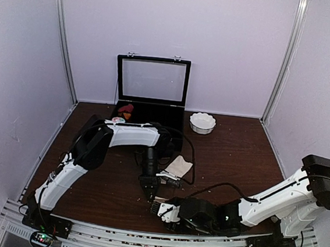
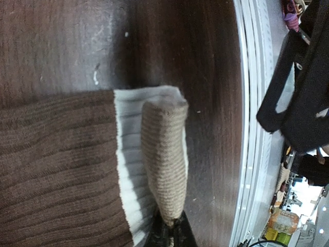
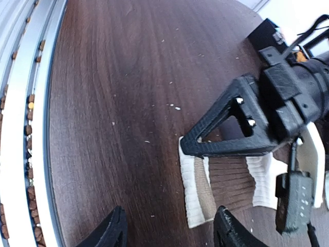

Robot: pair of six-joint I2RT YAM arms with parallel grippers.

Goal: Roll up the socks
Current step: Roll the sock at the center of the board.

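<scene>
The left arm (image 1: 126, 135) rises from the near left corner of the dark wooden table (image 1: 243, 166) and bends in front of the black box (image 1: 153, 59) at the back, whose lid stands open. From there it drops the left gripper (image 2: 170, 234) to the tabletop near the front middle. At the left end of the box lies a dark red and orange bundle (image 1: 125, 108). The left gripper's jaws are pressed together on the tan end of the long sock (image 2: 61, 164), which lies flat on the wood close to the front rail (image 2: 252, 128). In the wrist views this sock reads as brown ribbed knit with a white ribbed band, and its tan tip is folded back over that band. Just right of the left wrist, toward the box, the short cream sock (image 1: 179, 165) lies flat on the table; whether it touches the long one cannot be told. Farther back and right, a white scalloped bowl (image 1: 202, 122) sits near the box's right corner. The right arm (image 1: 274, 201) reaches in low from the near right corner, and the right gripper (image 3: 169, 232) faces the left one at the sock. Its fingers (image 3: 114, 234) are spread to either side of the white-and-tan end. The left-hand finger is clear of the fabric, while the other is so close beside it that contact cannot be judged.
</scene>
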